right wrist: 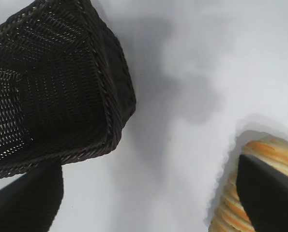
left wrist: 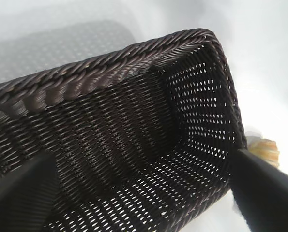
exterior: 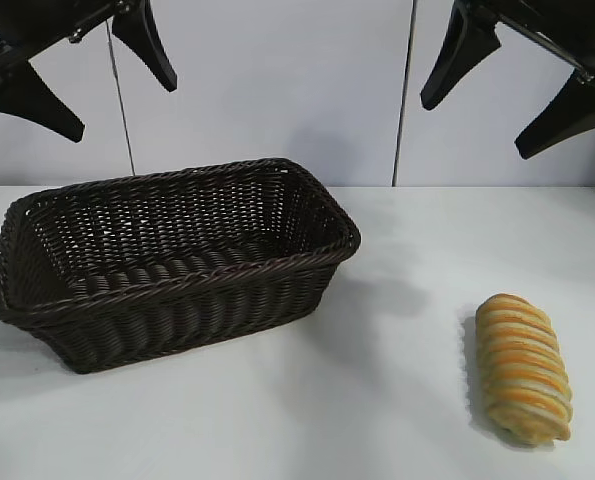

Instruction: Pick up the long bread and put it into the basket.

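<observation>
The long bread, golden-yellow with orange-brown ridges, lies on the white table at the front right. The dark brown wicker basket stands empty at the left centre. My left gripper hangs open high above the basket's left end. My right gripper hangs open high at the upper right, above and behind the bread. The left wrist view looks down into the basket, with a bit of the bread past its far corner. The right wrist view shows the basket's corner and the bread partly behind one finger.
The white table spreads around the basket and the bread. A pale wall stands behind.
</observation>
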Available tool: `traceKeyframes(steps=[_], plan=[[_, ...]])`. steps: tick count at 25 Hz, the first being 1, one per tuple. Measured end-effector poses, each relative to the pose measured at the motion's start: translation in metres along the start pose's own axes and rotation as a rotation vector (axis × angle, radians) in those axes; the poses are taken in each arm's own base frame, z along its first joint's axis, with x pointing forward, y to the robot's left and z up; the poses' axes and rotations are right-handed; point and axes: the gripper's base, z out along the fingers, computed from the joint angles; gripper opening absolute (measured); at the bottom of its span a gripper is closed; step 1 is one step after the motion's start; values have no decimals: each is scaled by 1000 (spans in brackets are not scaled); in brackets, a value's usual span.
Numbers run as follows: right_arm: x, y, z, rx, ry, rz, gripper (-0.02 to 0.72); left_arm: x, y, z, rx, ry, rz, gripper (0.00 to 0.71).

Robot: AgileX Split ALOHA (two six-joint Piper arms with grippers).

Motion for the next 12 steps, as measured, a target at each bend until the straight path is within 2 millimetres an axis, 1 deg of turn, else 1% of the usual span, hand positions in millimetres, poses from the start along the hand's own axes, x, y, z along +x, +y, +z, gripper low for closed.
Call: traceKeyframes(steps=[3,7,12], plan=[[0,0,0,1,2,-1,696,11,10,15,-50,32,-18,695],[1,0,0,0,10,-1,696,25,23,39,-71,35,-42,695],[1,0,0,1,10,-2,696,27,44,63,-89,35,-72,695]])
